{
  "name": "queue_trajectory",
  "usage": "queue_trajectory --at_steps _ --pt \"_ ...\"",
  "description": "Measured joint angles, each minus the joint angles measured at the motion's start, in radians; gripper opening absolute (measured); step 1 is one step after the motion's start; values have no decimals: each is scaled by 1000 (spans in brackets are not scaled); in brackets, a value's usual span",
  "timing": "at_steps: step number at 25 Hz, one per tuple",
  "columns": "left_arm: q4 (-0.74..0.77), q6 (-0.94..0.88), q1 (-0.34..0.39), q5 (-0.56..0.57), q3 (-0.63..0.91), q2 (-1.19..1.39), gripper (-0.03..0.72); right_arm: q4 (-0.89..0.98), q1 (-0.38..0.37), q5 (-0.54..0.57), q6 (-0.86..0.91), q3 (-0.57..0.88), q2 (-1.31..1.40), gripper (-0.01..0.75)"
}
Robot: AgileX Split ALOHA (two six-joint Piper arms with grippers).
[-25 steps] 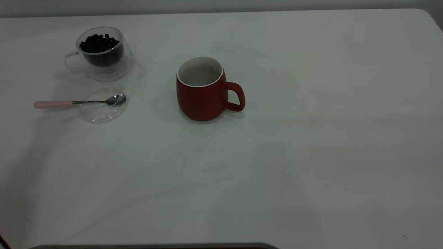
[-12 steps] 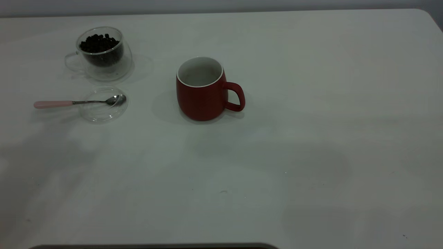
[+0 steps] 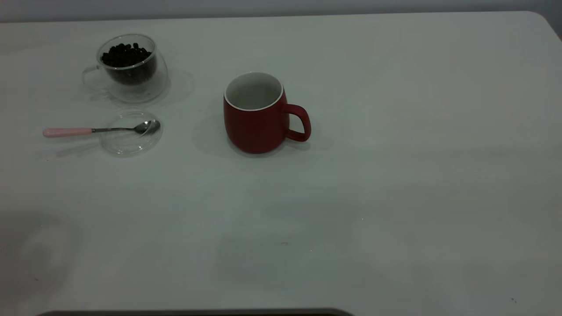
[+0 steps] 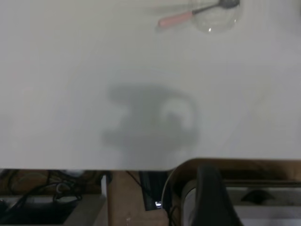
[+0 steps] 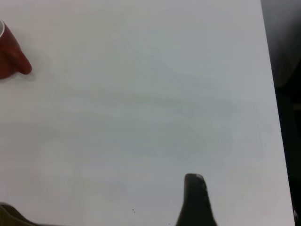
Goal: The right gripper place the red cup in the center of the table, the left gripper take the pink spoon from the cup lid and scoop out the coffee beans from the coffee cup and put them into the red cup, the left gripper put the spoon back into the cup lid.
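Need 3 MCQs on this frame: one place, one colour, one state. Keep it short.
1. Where does the pink spoon have its bowl?
A. in the red cup
B. on the cup lid
C. in the coffee cup

2. What colour is the red cup inside?
A. white
B. black
C. red

3. What is in the coffee cup?
A. nothing
B. the spoon
C. coffee beans

Key: 1 B, the metal bowl rests on the glass disc; 2 A, pale interior and rim; 3 C, a dark heap fills it.
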Motion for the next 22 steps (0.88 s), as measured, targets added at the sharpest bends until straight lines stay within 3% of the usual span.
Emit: queue_trajectory --at_steps 8,12,22 --pt "1 22 8 0 329 -398 517 0 0 0 0 0 0 591" --pt "2 53 99 -3 444 -585 517 0 0 0 0 0 0 591" --pt "-159 270 219 -30 503 -857 517 0 0 0 0 0 0 591"
